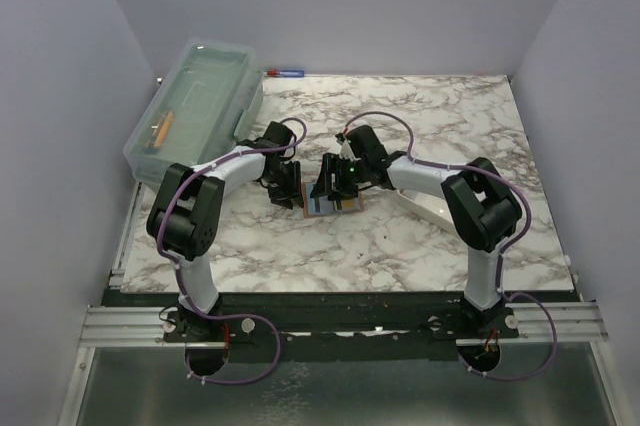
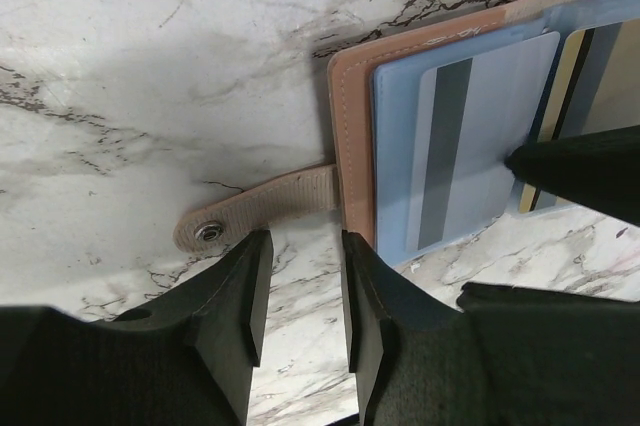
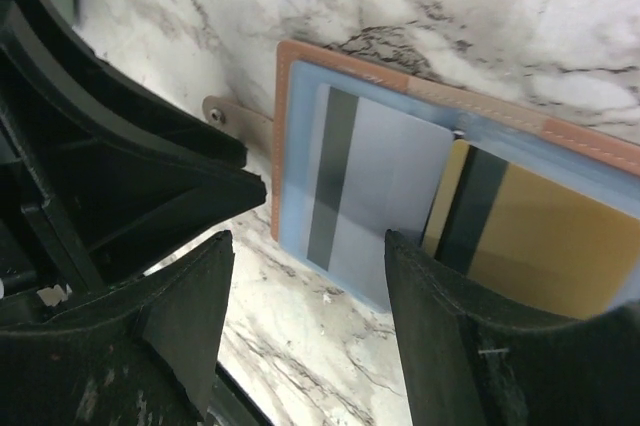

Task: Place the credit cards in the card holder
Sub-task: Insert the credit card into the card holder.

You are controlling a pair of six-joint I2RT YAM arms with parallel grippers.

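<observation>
The card holder [image 1: 336, 206] lies open on the marble table, reddish-brown outside [image 2: 355, 146] with light blue pockets inside. A light blue card with a dark stripe [image 2: 480, 146] sits in its left pocket, and it also shows in the right wrist view [image 3: 385, 186]. A tan-gold card with a dark stripe [image 3: 540, 246] sits in the right pocket. The dark card is not in view. My left gripper [image 2: 300, 281] is open and empty just off the holder's left edge, near its snap strap [image 2: 270, 208]. My right gripper [image 3: 307, 241] is open above the holder's near edge, one finger [image 2: 580, 171] touching the blue card.
A clear plastic lidded box [image 1: 195, 106] stands at the back left. A long white tray [image 1: 425, 208] lies under my right arm. A red and blue pen [image 1: 283, 73] lies at the back edge. Grey walls close in the table on three sides.
</observation>
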